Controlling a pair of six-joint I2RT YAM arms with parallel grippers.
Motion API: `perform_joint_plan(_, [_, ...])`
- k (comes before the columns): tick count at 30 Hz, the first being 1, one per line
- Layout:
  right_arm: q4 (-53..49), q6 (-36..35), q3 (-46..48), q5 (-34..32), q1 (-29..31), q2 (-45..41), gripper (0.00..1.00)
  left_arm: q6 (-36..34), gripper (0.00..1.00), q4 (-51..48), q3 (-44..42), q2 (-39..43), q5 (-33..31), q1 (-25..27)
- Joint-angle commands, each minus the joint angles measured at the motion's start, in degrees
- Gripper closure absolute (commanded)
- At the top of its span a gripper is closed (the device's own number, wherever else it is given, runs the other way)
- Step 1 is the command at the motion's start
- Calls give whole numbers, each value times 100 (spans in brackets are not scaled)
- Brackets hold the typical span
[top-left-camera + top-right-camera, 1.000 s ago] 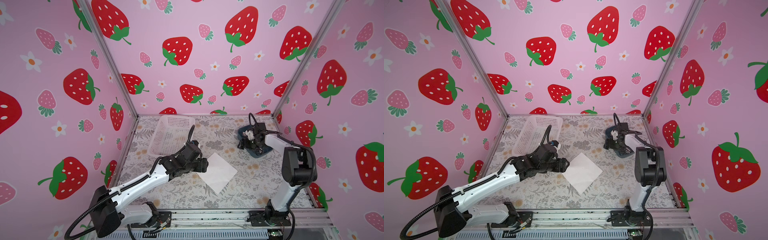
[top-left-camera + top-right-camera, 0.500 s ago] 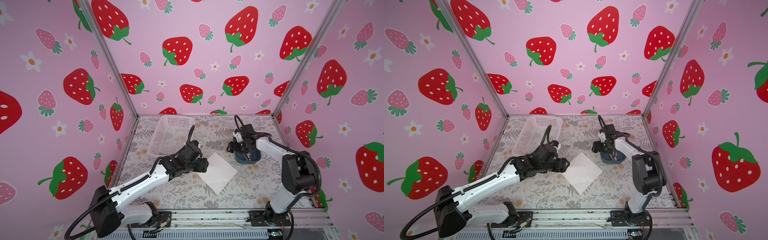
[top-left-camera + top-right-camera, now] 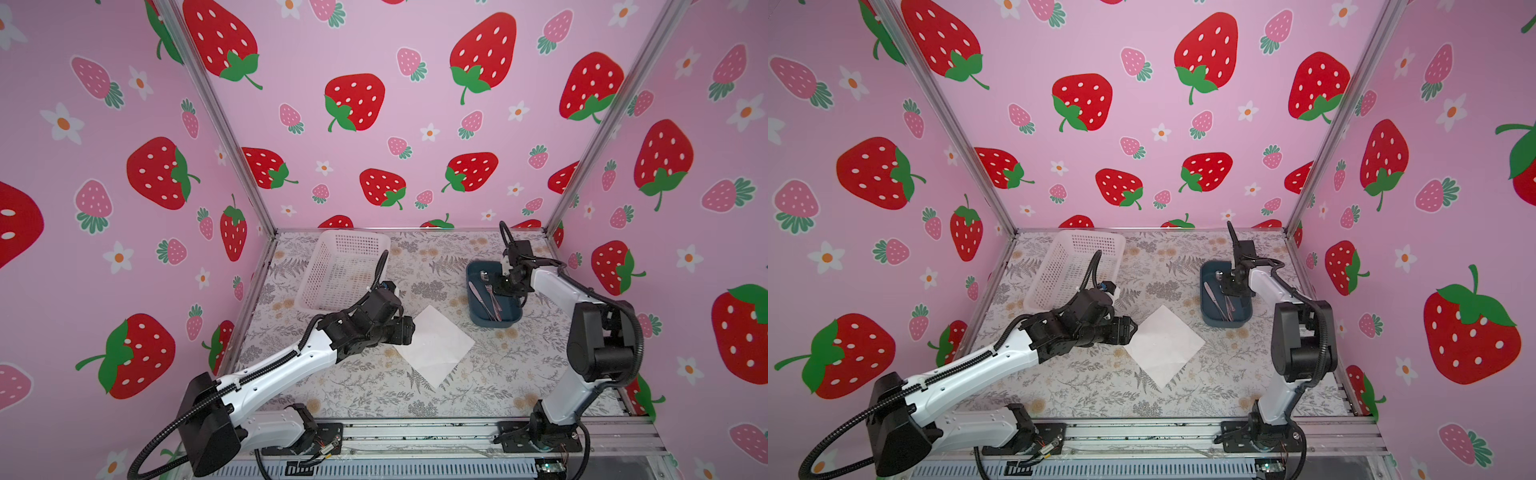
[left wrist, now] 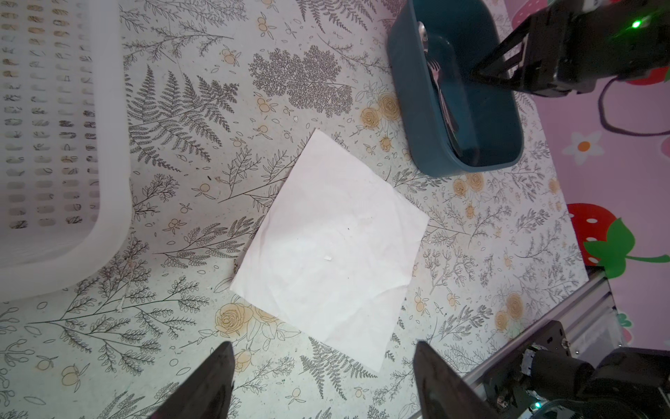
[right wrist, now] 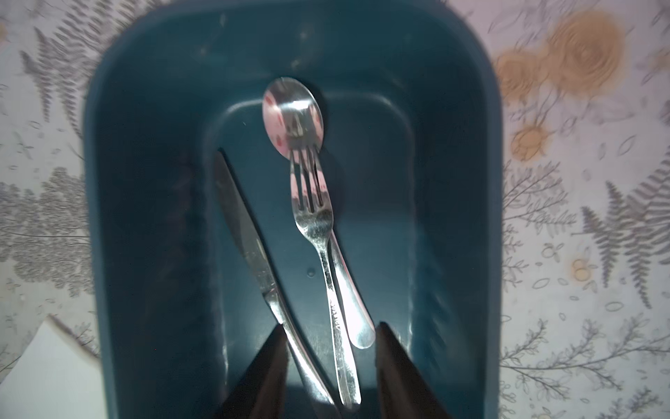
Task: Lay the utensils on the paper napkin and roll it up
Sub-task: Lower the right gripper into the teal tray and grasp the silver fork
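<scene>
Jaws of right gripper (image 5: 330, 326) narrowed over bin (image 5: 145, 181), grip unclear; left gripper (image 4: 322, 342) unchanged, open.

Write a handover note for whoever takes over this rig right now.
Left tool: open, empty, beside a corner of the paper napkin.
Right tool: over the blue bin, jaws apart, nothing gripped.
Napkin lies flat and bare on the table; fork, spoon and knife all lie in the bin.
Done: nothing placed.
To do: move them onto the napkin, roll it up.
</scene>
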State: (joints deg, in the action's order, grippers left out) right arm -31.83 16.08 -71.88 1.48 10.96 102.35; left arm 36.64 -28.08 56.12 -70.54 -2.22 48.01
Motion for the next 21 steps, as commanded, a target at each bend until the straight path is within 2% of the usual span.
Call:
perform_joint_plan(1, [-345, -201, -203, 228, 41, 219, 65, -16, 22, 17, 9, 64, -174, -19])
perform_joint_plan(8, [-210, -112, -385, 126, -58, 536, 70, -126, 22, 171, -84, 233, -95, -14])
perform_joint_plan(12, [-53, -105, -495, 711, -259, 762, 71, -148, 22, 231, -160, 315, -94, -20])
perform_joint_plan(13, [-34, -113, -523, 811, -300, 803, 76, -124, 22, 242, -180, 333, -117, -13])
perform_joint_plan(21, [11, -157, -683, 1042, -411, 1140, 77, -106, 22, 191, -241, 377, -116, -18])
